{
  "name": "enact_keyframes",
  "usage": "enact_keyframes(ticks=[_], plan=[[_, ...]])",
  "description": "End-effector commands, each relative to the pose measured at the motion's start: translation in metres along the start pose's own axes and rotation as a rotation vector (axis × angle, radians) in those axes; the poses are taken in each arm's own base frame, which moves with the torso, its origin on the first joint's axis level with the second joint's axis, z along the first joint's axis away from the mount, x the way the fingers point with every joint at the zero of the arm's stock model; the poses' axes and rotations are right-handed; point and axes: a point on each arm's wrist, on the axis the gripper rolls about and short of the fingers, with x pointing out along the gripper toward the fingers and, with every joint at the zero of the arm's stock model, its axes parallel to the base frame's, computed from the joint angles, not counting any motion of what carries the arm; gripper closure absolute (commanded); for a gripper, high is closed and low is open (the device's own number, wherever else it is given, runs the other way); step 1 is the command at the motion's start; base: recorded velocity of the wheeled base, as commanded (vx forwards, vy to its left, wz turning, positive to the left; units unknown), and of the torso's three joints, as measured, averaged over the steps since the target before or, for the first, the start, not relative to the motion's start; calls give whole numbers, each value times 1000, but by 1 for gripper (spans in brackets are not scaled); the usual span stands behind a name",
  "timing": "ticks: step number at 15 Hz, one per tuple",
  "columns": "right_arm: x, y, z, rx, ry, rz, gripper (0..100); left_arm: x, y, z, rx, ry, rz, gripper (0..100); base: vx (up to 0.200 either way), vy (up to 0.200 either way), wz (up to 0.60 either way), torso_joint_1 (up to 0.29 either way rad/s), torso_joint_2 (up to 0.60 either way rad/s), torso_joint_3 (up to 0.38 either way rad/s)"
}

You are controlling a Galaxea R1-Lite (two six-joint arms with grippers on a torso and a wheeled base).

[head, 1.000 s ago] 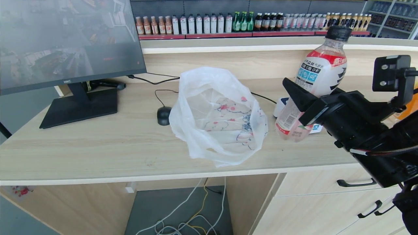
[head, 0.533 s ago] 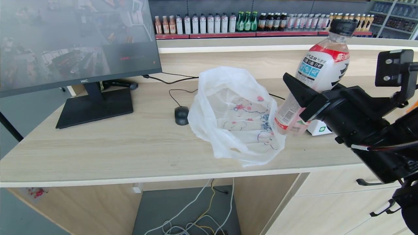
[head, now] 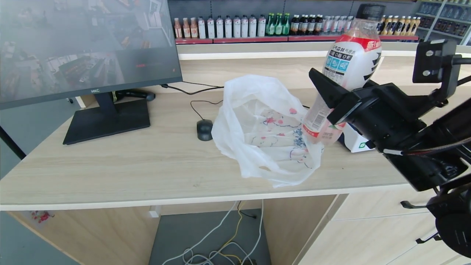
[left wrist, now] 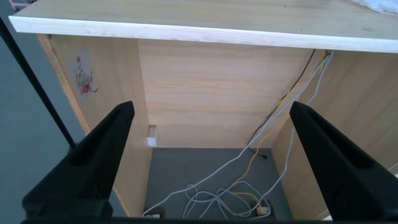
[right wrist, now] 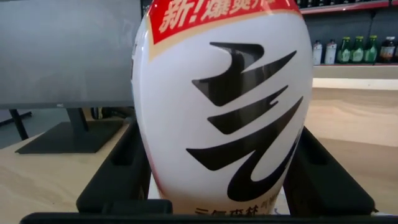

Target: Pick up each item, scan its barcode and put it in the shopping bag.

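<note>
A clear bottle (head: 344,70) with a white, red and black label and a black cap hangs tilted above the counter, my right gripper (head: 340,86) shut on its middle. Its base hovers over the right rim of the white plastic shopping bag (head: 263,129), which lies open on the wooden counter (head: 147,162). Up close, the bottle (right wrist: 224,106) sits between the black fingers (right wrist: 118,168) of the right gripper (right wrist: 224,183). My left gripper (left wrist: 211,162) is open and holds nothing, below the counter's front edge (left wrist: 186,31).
A small white box (head: 354,141) stands just right of the bag, behind the bottle's base. A black mouse (head: 204,129) lies left of the bag, with a monitor (head: 84,44) at the far left. Drawers (head: 368,221) and loose cables (head: 220,250) are under the counter.
The head camera swung early on, shifting the whole picture right. Since then my right gripper has carried the bottle up and left, toward the bag's right rim.
</note>
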Motion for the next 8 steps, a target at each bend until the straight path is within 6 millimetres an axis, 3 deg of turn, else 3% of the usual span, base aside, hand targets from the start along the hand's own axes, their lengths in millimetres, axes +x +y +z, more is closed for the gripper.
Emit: enact_keyframes(ticks=[1,6,8], plan=[[27,1,-9,0,-29,-2,100,0,0,0,0,-1,1,0,0,0,0,0,0,0],[58,5,-34,3,-35,-1,100,0,0,0,0,-1,1,0,0,0,0,0,0,0],[69,5,-35,5,-52,1,100,0,0,0,0,-1,1,0,0,0,0,0,0,0]])
